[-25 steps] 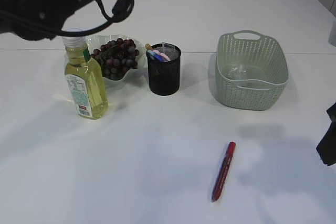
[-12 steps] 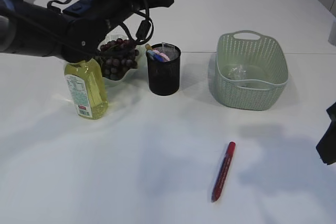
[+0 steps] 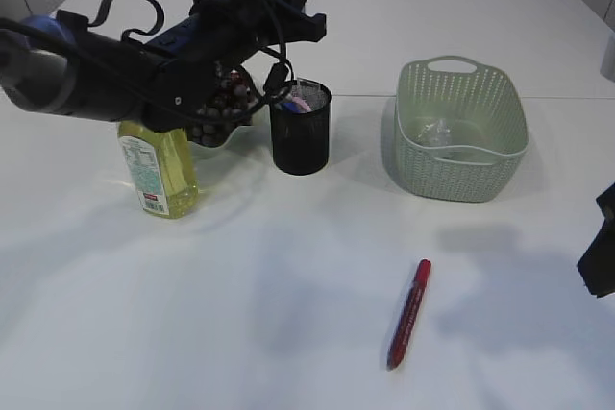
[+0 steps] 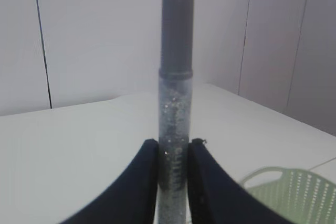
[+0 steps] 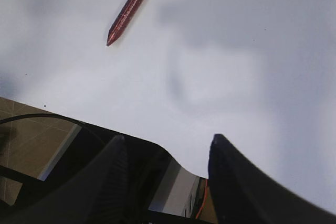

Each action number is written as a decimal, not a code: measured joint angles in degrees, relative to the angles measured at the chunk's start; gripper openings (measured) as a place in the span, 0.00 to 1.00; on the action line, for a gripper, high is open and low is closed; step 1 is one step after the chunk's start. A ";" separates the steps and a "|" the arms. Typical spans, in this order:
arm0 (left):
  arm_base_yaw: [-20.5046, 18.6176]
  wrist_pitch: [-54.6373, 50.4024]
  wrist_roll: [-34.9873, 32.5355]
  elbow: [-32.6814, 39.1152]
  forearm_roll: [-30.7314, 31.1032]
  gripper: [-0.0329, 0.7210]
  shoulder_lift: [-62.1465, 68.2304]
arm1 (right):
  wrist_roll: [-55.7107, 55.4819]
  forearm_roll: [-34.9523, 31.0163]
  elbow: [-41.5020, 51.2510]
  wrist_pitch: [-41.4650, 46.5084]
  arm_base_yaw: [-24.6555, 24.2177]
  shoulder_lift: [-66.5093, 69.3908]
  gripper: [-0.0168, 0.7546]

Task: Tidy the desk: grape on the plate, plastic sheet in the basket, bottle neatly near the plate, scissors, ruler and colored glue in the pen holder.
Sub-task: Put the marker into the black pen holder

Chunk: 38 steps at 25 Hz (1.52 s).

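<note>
With the left pincer [image 4: 174, 148], gripped the silver glitter glue tube [image 4: 176, 103] low on its barrel, jaws clenched tight against both sides. Kept the dark cap pointing up and away from the fingertips, likely so that the tube could go down end first. In the exterior view, hung high over the back of the table, with the black pen holder [image 3: 300, 136] below the pincer and a little to its right. Probably carried that high to clear the rim and the scissors and ruler tips already standing inside.

Below the left pincer and to its left, found the grapes [image 3: 216, 108] heaped on their plate. Lower and further left stood the bottle [image 3: 159, 165], upright just beside the plate, so judged both as done. Well off to the right of the left pincer sat the green basket [image 3: 461, 156], with what looked like the plastic sheet [image 3: 434, 132] inside.

Left the right pincer [image 5: 168, 139] released, jaws spread wide and gripping nothing. Parked it at the table's near right edge, apparently out of the way. Ahead of it lay the red glue pen [image 3: 408, 314], flat on the bare table, well apart from the jaws.

Judged the step as lining up over the pen holder before lowering. Could catch on the rim or the crowded contents if tilted.
</note>
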State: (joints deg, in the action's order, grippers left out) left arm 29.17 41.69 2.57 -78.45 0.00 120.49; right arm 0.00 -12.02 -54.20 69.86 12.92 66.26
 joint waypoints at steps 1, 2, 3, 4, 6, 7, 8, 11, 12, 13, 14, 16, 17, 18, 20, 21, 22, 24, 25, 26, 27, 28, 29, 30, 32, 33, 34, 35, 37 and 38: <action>-0.11 0.10 0.00 -0.13 0.00 0.22 0.29 | 0.00 0.03 0.00 -0.12 0.00 0.00 0.54; -0.11 0.10 0.00 -0.13 0.00 0.22 0.70 | 0.00 0.03 0.00 -0.20 0.00 0.00 0.54; -0.20 0.10 0.00 -0.13 0.00 0.22 1.07 | 0.00 0.03 0.00 -0.37 0.00 0.00 0.54; -0.20 0.10 0.00 -0.13 0.00 0.22 1.32 | 0.00 0.03 0.00 -0.41 0.00 0.00 0.54; -0.33 0.24 0.00 -0.13 0.00 0.22 1.84 | 0.00 0.03 0.00 -0.50 0.00 0.00 0.54; -0.32 0.35 0.00 -0.13 0.00 0.22 2.11 | 0.00 0.03 0.00 -0.55 0.00 0.00 0.54; -0.32 0.63 0.00 -0.13 0.00 0.22 2.39 | 0.00 0.03 0.00 -0.64 0.00 0.00 0.54; -0.32 1.08 0.00 -0.13 0.00 0.22 3.00 | 0.00 0.03 0.00 -0.64 0.00 0.00 0.54; -0.32 1.08 0.00 -0.13 0.00 0.22 3.12 | 0.00 0.03 0.00 -0.75 0.00 0.00 0.54; -0.32 1.08 0.00 -0.13 0.00 0.22 3.26 | 0.00 0.03 0.00 -0.75 0.00 0.00 0.54; -0.32 1.17 0.00 -0.13 0.00 0.22 3.36 | 0.00 0.03 0.00 -0.75 0.00 0.00 0.54; -0.32 1.17 0.00 -0.13 0.00 0.22 3.50 | 0.00 0.03 0.00 -0.75 0.00 0.00 0.54; -0.32 1.21 0.00 -0.17 0.00 0.22 3.50 | 0.00 0.03 0.00 -0.75 0.00 0.00 0.54; -0.32 1.21 0.00 -0.17 0.00 0.22 3.64 | 0.00 0.03 0.00 -0.75 0.00 0.00 0.54; -0.32 1.30 0.00 -0.17 0.00 0.22 3.68 | 0.00 0.03 0.00 -0.75 0.00 0.00 0.54; -0.32 1.30 0.00 -0.17 0.00 0.23 3.77 | 0.00 0.03 0.00 -0.75 0.00 0.00 0.54; -0.32 1.30 0.00 -0.17 0.00 0.23 3.77 | 0.00 0.03 0.00 -0.75 0.00 0.00 0.54; -0.32 1.30 0.00 -0.17 0.00 0.23 3.81 | 0.00 0.03 0.00 -0.75 0.00 0.00 0.54; -0.32 1.30 0.00 -0.17 0.00 0.23 3.81 | 0.00 0.03 0.00 -0.75 0.00 0.00 0.54; -0.32 1.30 0.00 -0.17 0.00 0.23 3.81 | 0.00 0.03 0.00 -0.75 0.00 0.00 0.54; -0.32 1.30 0.00 -0.17 0.00 0.23 3.81 | 0.00 0.03 0.00 -0.75 0.00 0.00 0.54; -0.32 1.30 0.00 -0.17 0.00 0.23 3.81 | 0.00 0.03 0.00 -0.84 0.00 0.00 0.54; -0.32 1.30 0.00 -0.17 0.00 0.23 3.81 | 0.00 0.03 0.00 -0.84 0.00 0.00 0.54; -0.32 1.30 0.00 -0.17 0.00 0.23 3.81 | 0.00 0.03 0.00 -0.96 0.00 0.00 0.54; -0.32 1.30 0.00 -0.17 0.00 0.24 3.81 | 0.00 0.03 0.00 -1.07 0.00 0.00 0.54; -0.32 1.30 0.00 -0.17 0.00 0.24 3.81 | 0.00 0.03 0.00 -1.07 0.00 0.00 0.54; -0.32 1.30 0.00 -0.17 0.00 0.24 3.81 | 0.00 0.03 0.00 -1.07 0.00 0.00 0.54; -0.32 1.30 0.00 -0.17 0.00 0.25 3.81 | 0.00 0.03 0.00 -1.07 0.00 0.00 0.54; -0.32 1.30 0.00 -0.17 0.00 0.25 3.81 | 0.00 0.03 0.00 -1.15 0.00 0.00 0.54; -0.32 1.30 0.00 -0.17 0.00 0.26 3.81 | 0.00 0.03 0.00 -1.19 0.00 0.00 0.54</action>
State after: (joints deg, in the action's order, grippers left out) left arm 28.84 43.00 2.57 -78.62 0.00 124.30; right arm 0.00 -11.99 -54.20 68.68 12.92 66.26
